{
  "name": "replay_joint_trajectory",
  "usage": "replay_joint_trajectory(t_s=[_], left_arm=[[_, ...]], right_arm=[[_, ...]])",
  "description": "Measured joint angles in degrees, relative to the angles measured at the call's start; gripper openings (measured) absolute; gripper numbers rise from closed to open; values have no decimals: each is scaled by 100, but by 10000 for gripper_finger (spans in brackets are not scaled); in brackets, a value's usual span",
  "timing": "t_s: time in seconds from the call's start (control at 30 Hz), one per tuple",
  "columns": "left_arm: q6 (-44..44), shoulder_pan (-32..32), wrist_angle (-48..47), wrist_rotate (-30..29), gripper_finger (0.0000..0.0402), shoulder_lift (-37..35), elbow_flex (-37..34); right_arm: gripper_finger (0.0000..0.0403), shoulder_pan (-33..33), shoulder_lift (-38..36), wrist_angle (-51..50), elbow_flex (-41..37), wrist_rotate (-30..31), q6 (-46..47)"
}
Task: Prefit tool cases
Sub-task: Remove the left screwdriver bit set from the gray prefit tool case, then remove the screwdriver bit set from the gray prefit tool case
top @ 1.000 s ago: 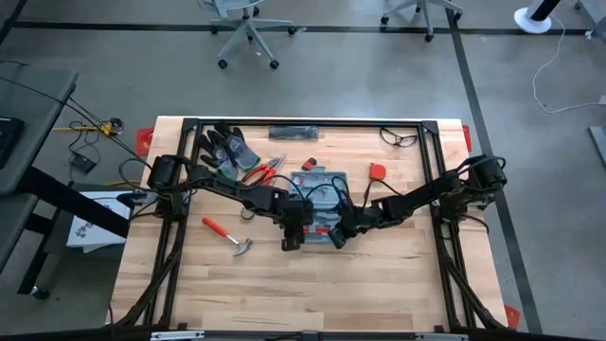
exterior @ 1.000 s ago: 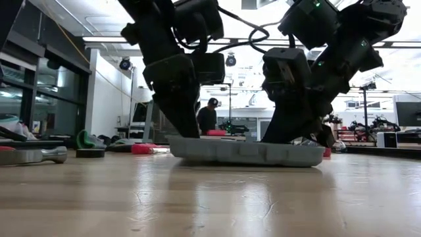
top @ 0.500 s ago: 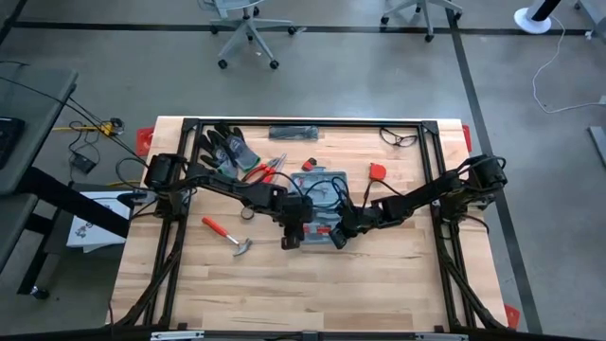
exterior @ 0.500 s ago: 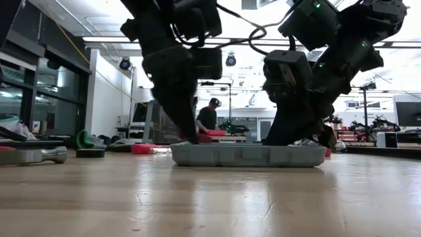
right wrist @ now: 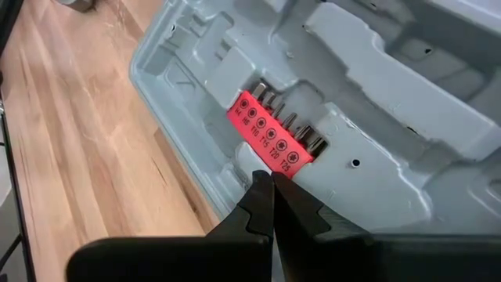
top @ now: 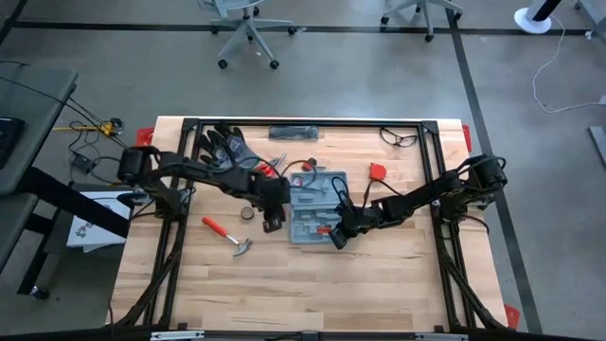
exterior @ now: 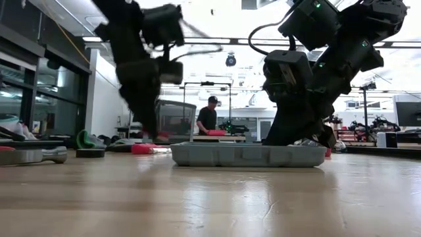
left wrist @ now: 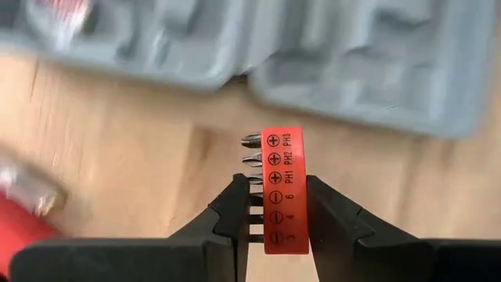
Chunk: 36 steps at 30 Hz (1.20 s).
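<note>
The blue-grey tool case point(top: 315, 204) lies open and flat on the table, its moulded recesses facing up; in the low view the case point(exterior: 247, 155) rests on its underside. My left gripper point(top: 273, 222) is just left of the case, shut on a red bit holder point(left wrist: 282, 176). My right gripper point(top: 338, 235) is at the case's near right part with its fingers shut point(right wrist: 266, 178), right beside a second red bit holder point(right wrist: 272, 135) that sits in a recess. My left gripper point(left wrist: 278, 188) pinches the red bit holder's lower half point(left wrist: 280, 223) between its two fingers. One finger is on the side with the bits, the other on the back edge. The strip runs along the fingers and its marked end point(left wrist: 282, 141) sticks out past the tips, above the table wood. My right gripper comes slanting down from the table's right, and its shut fingertips point(right wrist: 260, 184) meet the case's inner wall point(right wrist: 244, 160) beside the seated red bit holder. I cannot tell whether they touch that holder.
A red-handled hammer point(top: 227, 235) and a small dark roll point(top: 247, 213) lie left of the case. Dark gloves point(top: 227, 147) and red pliers point(top: 265, 170) lie farther back, with a black bar point(top: 294, 133), glasses point(top: 398, 138) and a red piece point(top: 377, 171). A person stands in the room behind point(exterior: 208, 118).
My left gripper has drawn away from the case's left end toward the table's left edge, quickly enough to blur. The case's left end, slightly raised a second ago, has settled flat on the table. My right gripper has kept still.
</note>
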Motion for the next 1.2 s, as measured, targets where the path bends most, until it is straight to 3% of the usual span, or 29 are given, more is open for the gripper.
replay_joint_trajectory(t_s=[0.2,0.47,0.63,0.77,0.9,1.03,1.2], left_arm=[[-316,176,635,79,83,-5,-751],[-475,242,911,41,89,-31,-965],[-867,246,793,-46,184,-140,-977],[-998,250,600,-184,219,-329,-984],[-1115,247,583,-179,217,-647,-984],[-1197,49,1227,-57,200,-931,-943],[-575,-292,1652,-141,183,-540,-328]], right_arm=[[0,0,2,2,-2,2,61],[0,-2,-40,149,-14,-83,106],[0,0,-330,31,-31,35,109],[0,-2,-621,-117,-28,148,108],[0,-2,-898,-402,-22,184,107],[0,22,-1109,-856,-22,322,108],[0,26,-1189,-1128,-15,393,59]])
